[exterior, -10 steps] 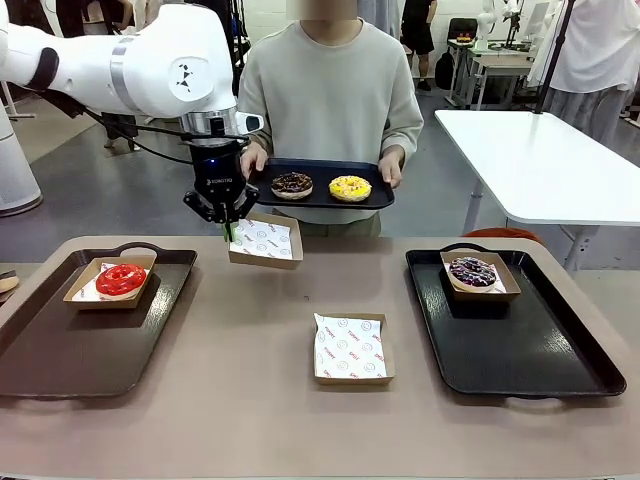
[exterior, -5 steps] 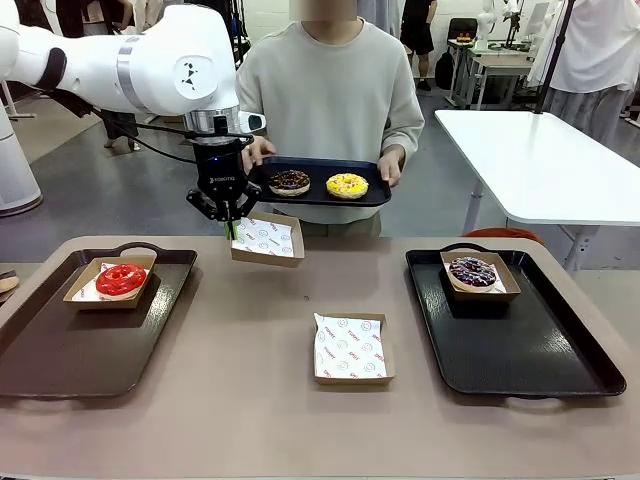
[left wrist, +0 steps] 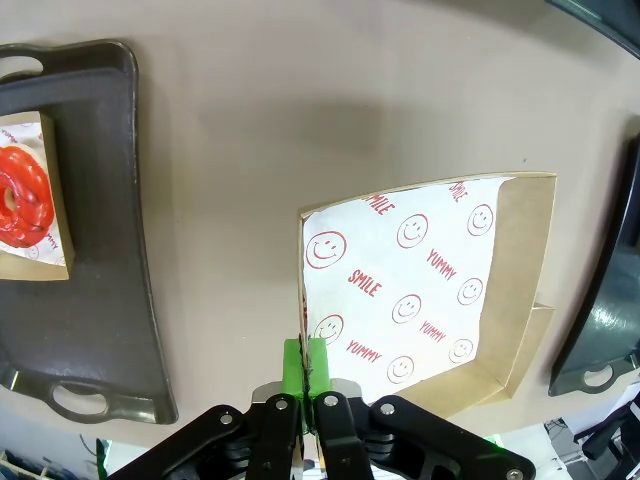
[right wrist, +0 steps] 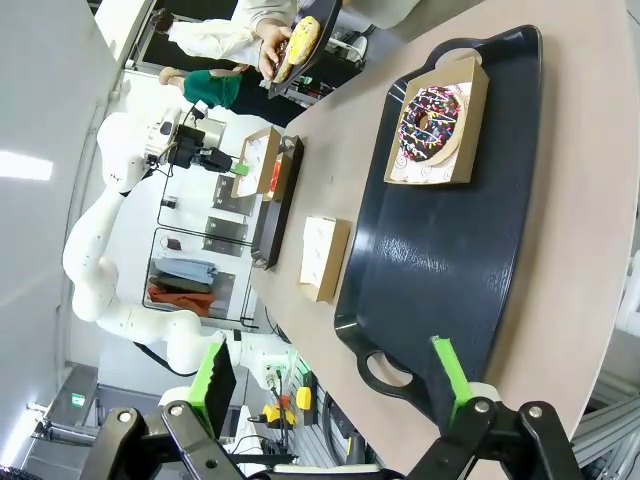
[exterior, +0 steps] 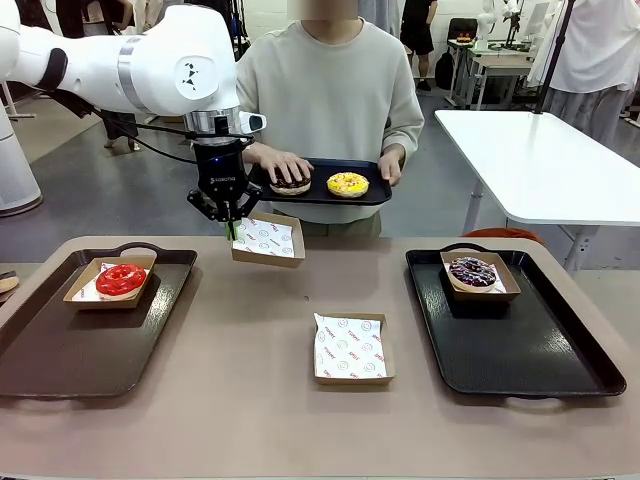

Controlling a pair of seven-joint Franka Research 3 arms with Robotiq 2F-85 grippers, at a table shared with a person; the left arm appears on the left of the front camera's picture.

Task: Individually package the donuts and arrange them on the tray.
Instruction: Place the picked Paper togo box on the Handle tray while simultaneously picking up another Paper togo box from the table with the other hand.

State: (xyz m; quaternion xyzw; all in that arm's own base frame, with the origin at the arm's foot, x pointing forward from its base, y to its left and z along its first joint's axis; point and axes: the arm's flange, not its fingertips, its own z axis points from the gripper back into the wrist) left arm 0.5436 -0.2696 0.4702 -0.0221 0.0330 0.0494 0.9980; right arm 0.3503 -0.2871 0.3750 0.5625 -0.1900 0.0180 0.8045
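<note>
The red donut (exterior: 121, 279) sits boxed at the left tray's (exterior: 60, 350) far edge, so one is done. My left gripper (exterior: 229, 230) points down, clamped on the rim of an empty box (exterior: 266, 239), which it holds above the table's (exterior: 250, 400) far edge. A person's hand (exterior: 283, 166) covers the brown donut (exterior: 291, 186) on a held tray (exterior: 375, 196), with the yellow donut (exterior: 347, 184) beside it; both are unpacked. A spare box (exterior: 350, 348) waits mid-table. The purple donut (exterior: 472, 271) sits boxed at the right tray's (exterior: 520, 350) far edge. My right gripper (right wrist: 330, 362) hangs open by that tray's near handle.

A box (exterior: 350, 349) lies between the left tray (exterior: 60, 350) and right tray (exterior: 520, 350).
</note>
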